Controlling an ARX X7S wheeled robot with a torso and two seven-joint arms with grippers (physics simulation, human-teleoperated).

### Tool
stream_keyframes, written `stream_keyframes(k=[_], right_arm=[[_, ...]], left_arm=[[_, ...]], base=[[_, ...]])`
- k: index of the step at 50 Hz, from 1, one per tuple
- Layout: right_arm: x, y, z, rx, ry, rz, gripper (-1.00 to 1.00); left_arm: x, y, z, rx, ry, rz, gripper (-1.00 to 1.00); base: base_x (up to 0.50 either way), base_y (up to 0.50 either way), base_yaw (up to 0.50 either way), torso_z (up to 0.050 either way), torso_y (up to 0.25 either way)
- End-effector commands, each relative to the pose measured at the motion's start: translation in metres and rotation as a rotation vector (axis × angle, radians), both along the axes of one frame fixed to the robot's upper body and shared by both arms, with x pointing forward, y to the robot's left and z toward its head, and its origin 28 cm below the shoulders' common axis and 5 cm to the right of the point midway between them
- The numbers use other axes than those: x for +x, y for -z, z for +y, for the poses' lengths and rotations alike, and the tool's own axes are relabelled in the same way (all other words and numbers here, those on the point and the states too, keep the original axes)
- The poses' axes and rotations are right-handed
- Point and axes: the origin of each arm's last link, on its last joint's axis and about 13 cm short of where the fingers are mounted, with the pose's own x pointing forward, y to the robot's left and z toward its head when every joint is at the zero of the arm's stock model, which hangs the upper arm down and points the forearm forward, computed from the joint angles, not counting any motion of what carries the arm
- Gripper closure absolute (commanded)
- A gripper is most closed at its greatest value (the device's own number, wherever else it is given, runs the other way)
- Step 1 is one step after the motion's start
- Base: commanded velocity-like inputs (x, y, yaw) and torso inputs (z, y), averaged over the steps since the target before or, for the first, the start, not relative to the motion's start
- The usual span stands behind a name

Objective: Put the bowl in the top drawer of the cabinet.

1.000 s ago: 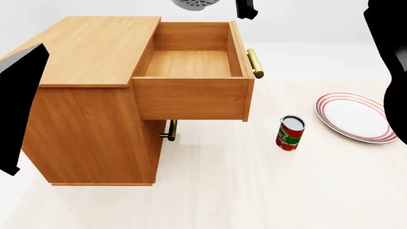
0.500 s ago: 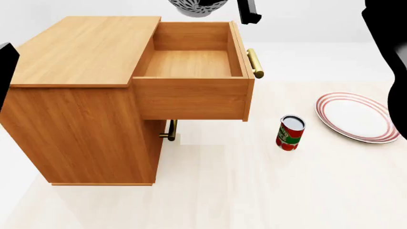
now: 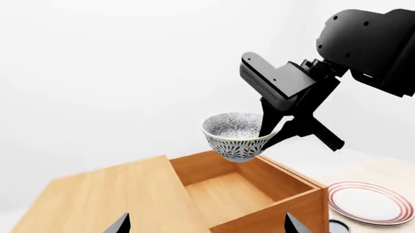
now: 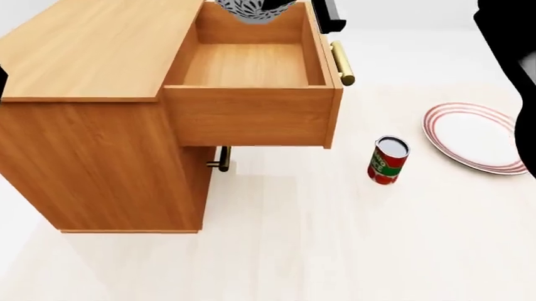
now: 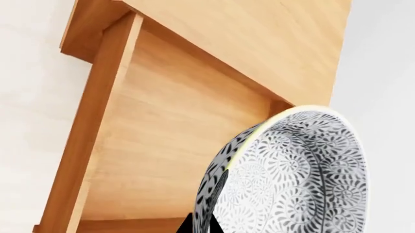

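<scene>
The speckled bowl (image 3: 234,140) hangs tilted above the back of the open top drawer (image 4: 247,66), its rim pinched by my right gripper (image 3: 268,132). In the right wrist view the bowl (image 5: 298,179) fills the near side, its wall between the two dark fingertips of my right gripper (image 5: 202,224), with the drawer's bare floor (image 5: 168,131) beneath. In the head view only the bowl's underside (image 4: 255,9) shows at the top edge. My left gripper (image 3: 207,225) stands open and holds nothing, above the cabinet top (image 3: 110,199). The cabinet (image 4: 100,157) stands at the left.
The drawer's brass bar handle (image 4: 342,63) sticks out to the right. The lower drawer's small handle (image 4: 222,158) shows under the open one. A red can (image 4: 387,160) and a red-rimmed white plate (image 4: 473,135) stand on the floor at the right. My right arm (image 4: 511,37) fills the right edge.
The head view has shifted, so the cabinet sits higher and larger in it. The bowl and right gripper have come down over the drawer's back. The left arm has almost left the head view.
</scene>
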Motion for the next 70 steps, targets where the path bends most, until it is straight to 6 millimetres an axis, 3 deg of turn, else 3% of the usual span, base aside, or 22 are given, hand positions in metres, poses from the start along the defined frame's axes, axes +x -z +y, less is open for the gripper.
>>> stream_keyframes(k=[1,51,52,70], right_arm=[[-0.0031,-0.0039,0.0018,-0.005,-0.009,-0.025,1.0],[-0.0069,-0.0075,0.004,0.0,-0.001,-0.05,1.0],[-0.0068,-0.0074,0.0038,-0.001,0.0,-0.049,-1.0],[-0.0089,-0.0108,0.0019,0.007,0.013,-0.047,-1.0]], left_arm=[[-0.0016,0.0014,0.0011,-0.007,-0.003,-0.007,-1.0],[-0.0002,0.0055,0.0044,-0.033,-0.003,-0.012,-1.0],[-0.0001,0.0055,0.0044,-0.033,-0.003,-0.012,-1.0],[-0.0011,0.0054,0.0044,-0.039,-0.007,-0.012,-1.0]], base=[[0.0,0.0,0.0,0.0,-0.127],[0.0,0.0,0.0,0.0,-0.113],[0.0,0.0,0.0,0.0,0.0],[0.0,0.0,0.0,0.0,0.0]])
